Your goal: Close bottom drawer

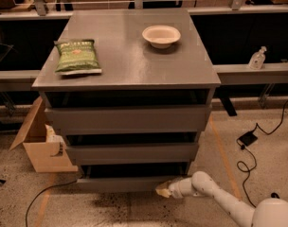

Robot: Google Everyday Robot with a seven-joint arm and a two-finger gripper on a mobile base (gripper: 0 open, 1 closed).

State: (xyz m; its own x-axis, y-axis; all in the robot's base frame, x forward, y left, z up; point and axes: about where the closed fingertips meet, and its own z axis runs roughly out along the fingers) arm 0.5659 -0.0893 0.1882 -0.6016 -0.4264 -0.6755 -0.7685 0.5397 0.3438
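The bottom drawer (120, 184) is the lowest and narrowest of three grey drawers in the cabinet; its slim flat front sticks out only a little, with a dark gap above it. My gripper (164, 189) is at the end of the white arm (215, 197) that comes in from the lower right. It rests against the right end of the bottom drawer's front.
The cabinet top (130, 56) carries a green chip bag (77, 56) and a white bowl (161, 35). An open cardboard box (40, 143) stands on the floor to the left. Cables (250, 150) and a black adapter lie on the right. A white bottle (257, 58) stands on the right ledge.
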